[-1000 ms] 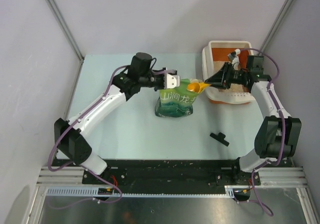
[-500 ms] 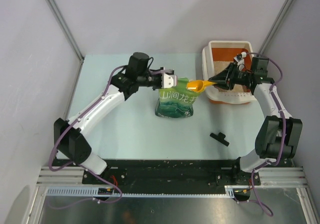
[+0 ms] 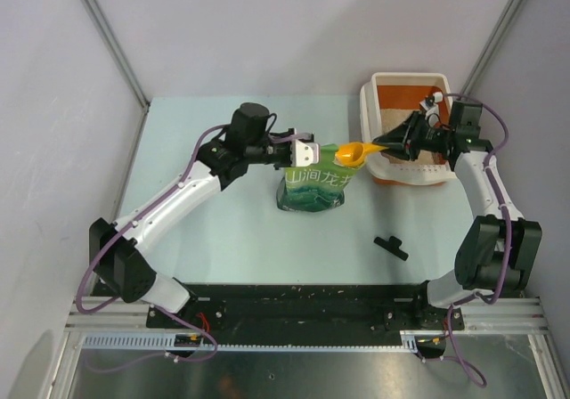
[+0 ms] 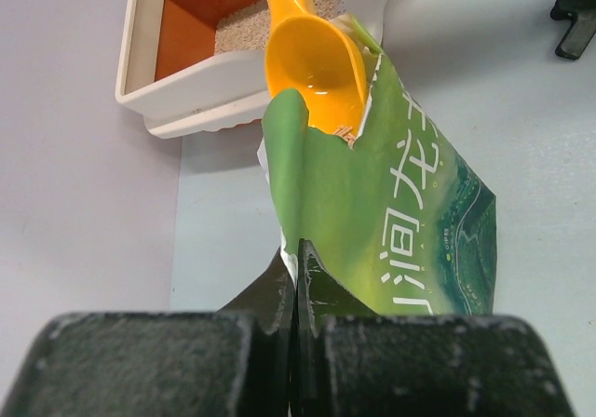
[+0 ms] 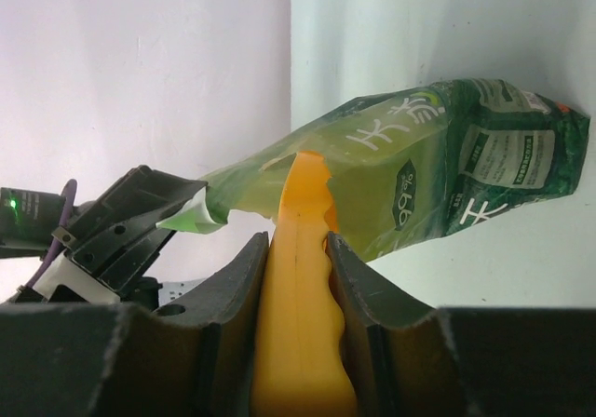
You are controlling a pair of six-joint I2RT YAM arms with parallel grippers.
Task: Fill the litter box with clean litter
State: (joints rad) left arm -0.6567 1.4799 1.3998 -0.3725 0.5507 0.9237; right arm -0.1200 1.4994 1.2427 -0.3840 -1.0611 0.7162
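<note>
Table: we see a pale surface carrying everything, with both arm bases at its near edge.
Litter box: it sits at the far right corner of the table. More of its inside shows than a second ago, because the right arm has drawn back over it.
Clean litter: we see a thin beige layer on the orange floor of the box, with bare orange at one end.
Green bag: it stands just left of the box with its base where it was. Its torn top edge is about where it was half a second ago.
Left gripper: its fingers are pinched together on the bag's top edge. It has shifted slightly nearer to us.
Right gripper: it is clamped on the scoop's handle, one finger on each side, and has barely moved.
Scoop: we see the yellow-orange bowl at the bag's torn mouth, as before, and the left wrist view shows bare plastic inside it.
Black piece: it lies alone on the table, near and right of the bag, unmoved.
</note>
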